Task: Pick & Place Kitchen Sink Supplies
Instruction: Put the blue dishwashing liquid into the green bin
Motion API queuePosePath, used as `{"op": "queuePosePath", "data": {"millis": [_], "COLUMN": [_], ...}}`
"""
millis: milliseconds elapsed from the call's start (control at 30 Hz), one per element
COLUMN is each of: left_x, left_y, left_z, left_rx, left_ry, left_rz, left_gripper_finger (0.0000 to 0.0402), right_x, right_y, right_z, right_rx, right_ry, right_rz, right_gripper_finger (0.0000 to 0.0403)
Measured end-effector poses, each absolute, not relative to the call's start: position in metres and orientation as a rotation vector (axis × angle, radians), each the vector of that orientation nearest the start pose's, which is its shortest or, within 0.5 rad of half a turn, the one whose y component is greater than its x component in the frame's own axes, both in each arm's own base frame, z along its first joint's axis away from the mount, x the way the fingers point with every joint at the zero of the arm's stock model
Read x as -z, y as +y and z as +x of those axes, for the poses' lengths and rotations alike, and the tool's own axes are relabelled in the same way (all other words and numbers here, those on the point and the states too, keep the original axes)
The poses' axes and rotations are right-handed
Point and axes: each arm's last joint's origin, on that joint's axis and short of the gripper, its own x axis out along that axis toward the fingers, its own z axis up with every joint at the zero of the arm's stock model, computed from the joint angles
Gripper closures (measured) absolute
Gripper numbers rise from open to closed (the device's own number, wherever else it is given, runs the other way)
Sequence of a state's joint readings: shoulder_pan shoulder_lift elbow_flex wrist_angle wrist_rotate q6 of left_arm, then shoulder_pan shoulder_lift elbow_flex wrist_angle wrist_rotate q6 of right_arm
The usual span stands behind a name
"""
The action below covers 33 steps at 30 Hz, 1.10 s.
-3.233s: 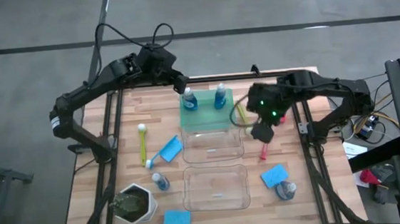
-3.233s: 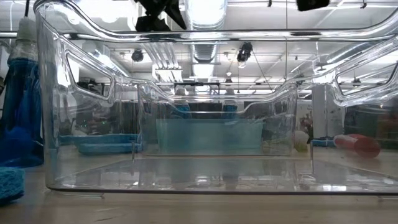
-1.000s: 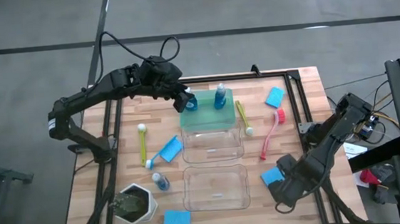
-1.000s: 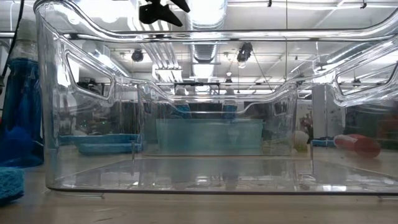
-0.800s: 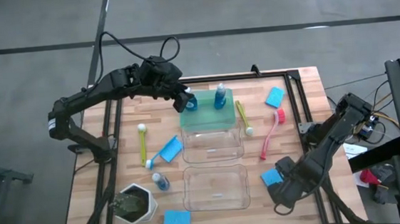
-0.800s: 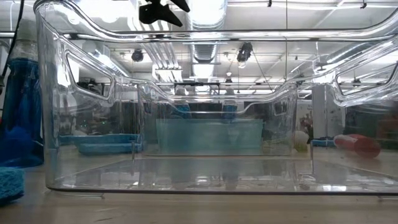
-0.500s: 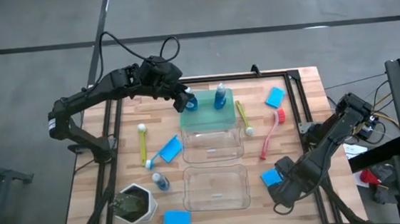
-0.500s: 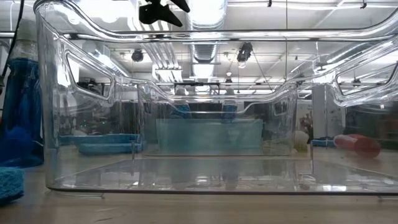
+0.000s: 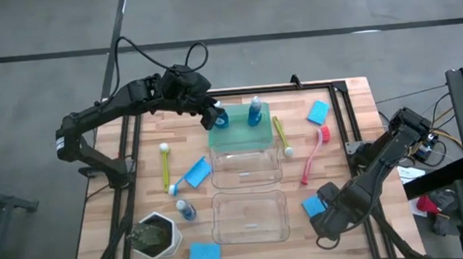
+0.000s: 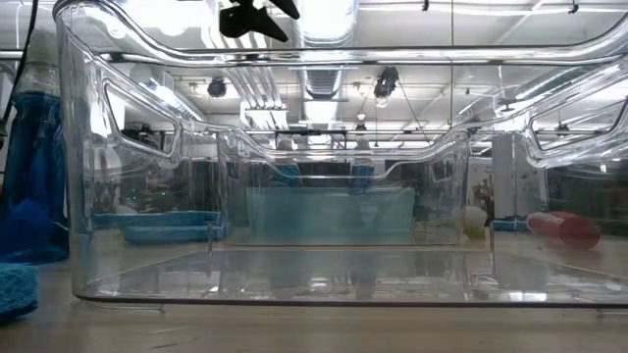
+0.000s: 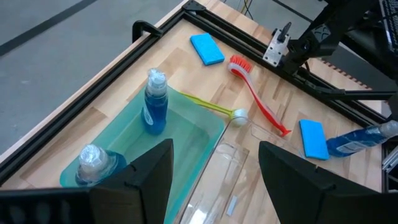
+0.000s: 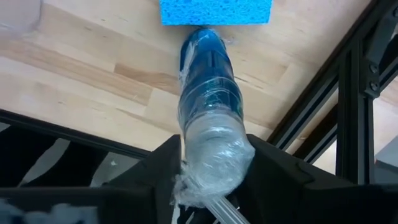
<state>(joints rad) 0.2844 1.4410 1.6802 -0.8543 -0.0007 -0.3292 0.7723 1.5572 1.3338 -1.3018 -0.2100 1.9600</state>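
Note:
My left gripper (image 9: 216, 116) hovers open over the green tray's (image 9: 240, 137) left end, above one of the two blue-liquid bottles (image 11: 93, 163) standing in it; the other bottle (image 9: 254, 111) stands beside it. My right gripper (image 9: 325, 219), at the table's near right, is shut on a third bottle (image 12: 208, 93), which the arm hides in the high view. This bottle's base meets a blue sponge (image 9: 310, 207). A fourth bottle (image 9: 186, 209) stands near the pot. Brushes and other sponges lie on the table. My right gripper holds the bottle by its wrapped cap end (image 12: 214, 171), pinched between the two fingers (image 12: 158, 168). The bottle runs forward along the fingers. Its base points at the edge of the blue sponge (image 12: 214, 12). In the left wrist view the bottle (image 11: 357, 140) slants, cap end higher.
Two clear bins (image 9: 245, 166) (image 9: 249, 217) sit mid-table below the tray. A yellow-green brush (image 9: 282, 136), a pink-red brush (image 9: 315, 154) and a sponge (image 9: 319, 112) lie on the right. A yellow brush (image 9: 165, 164), blue brush (image 9: 192, 174), sponge (image 9: 204, 253) and white pot (image 9: 157, 235) are on the left.

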Motion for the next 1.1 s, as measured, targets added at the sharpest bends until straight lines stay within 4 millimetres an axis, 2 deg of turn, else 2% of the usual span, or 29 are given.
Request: {"op": "queuePosePath", "data": {"millis": [167, 367, 633, 800, 1100], "left_x": [-0.426, -0.426, -0.425, -0.425, -0.425], "left_y": [0.081, 0.081, 0.081, 0.081, 0.081], "left_z": [0.277, 0.277, 0.277, 0.277, 0.276], "left_rx": [-0.375, -0.374, -0.376, -0.375, -0.374], "left_ry": [0.561, 0.561, 0.568, 0.568, 0.575], "left_rz": [-0.404, -0.404, -0.404, -0.404, -0.398], "left_gripper_finger": [0.0174, 0.0174, 0.0174, 0.0174, 0.0174], "right_x": [-0.278, -0.282, -0.299, -0.311, -0.336], "right_y": [0.195, 0.194, 0.185, 0.174, 0.143], "right_z": [0.192, 0.191, 0.181, 0.176, 0.168], "right_rx": [0.838, 0.829, 0.798, 0.784, 0.766], "right_ry": [1.575, 1.571, 1.538, 1.499, 1.258], "right_rz": [1.004, 1.017, 1.093, 1.146, 1.236], "right_gripper_finger": [0.0279, 0.0277, 0.0274, 0.0271, 0.0271]}}
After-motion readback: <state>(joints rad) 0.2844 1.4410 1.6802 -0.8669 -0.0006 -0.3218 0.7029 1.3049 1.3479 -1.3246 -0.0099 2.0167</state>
